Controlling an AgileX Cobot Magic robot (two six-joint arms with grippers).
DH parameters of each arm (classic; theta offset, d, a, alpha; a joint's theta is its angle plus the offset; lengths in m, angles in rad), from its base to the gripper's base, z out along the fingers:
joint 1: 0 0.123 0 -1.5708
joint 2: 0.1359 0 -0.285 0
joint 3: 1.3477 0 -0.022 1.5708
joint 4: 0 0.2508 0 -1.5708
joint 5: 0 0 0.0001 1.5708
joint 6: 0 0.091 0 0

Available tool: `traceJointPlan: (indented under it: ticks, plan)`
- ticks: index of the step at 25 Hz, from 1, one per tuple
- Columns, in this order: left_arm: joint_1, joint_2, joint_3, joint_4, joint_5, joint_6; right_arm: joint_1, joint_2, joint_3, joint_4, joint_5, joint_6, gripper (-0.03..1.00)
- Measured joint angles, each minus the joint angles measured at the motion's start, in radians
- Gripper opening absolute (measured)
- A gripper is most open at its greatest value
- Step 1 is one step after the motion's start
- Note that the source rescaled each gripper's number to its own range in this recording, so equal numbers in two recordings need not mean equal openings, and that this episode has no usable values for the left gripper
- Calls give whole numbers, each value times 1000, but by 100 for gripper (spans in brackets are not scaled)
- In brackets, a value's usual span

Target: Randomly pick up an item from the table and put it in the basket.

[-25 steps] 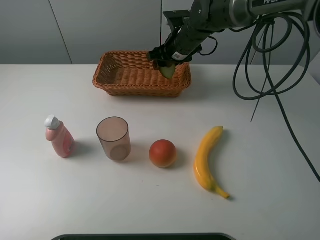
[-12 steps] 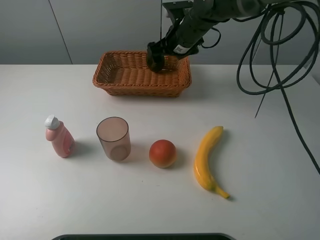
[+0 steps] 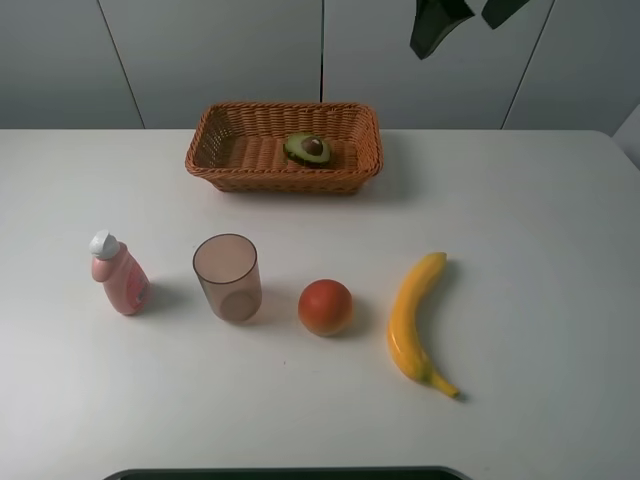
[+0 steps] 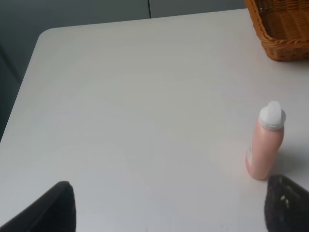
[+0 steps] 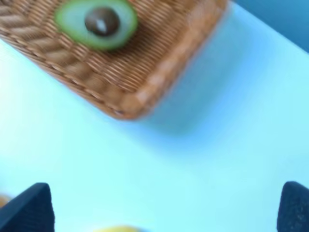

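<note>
From the high camera I see the halved avocado lying pit-up inside the basket. On the left wrist view, my left gripper has its jaws spread, well apart from the basket. On the right wrist view, my right gripper is spread wide and empty, high above the table.

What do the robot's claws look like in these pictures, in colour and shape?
Only the tips show. The left claw has two matte black fingers with blunt, rounded ends. The right claw has similar dark fingers; the high view shows only black angular pieces of it. No cables or markings are visible.
</note>
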Motion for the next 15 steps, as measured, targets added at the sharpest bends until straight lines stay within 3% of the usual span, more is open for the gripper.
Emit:
traceJointPlan:
  ticks: [7,15]
  plan:
    - [0,0,0,0,0,0,-111,-384,176,-46,17,-8,99]
    - [0,0,0,0,0,0,-170,-817,480,-104,24,18,99]
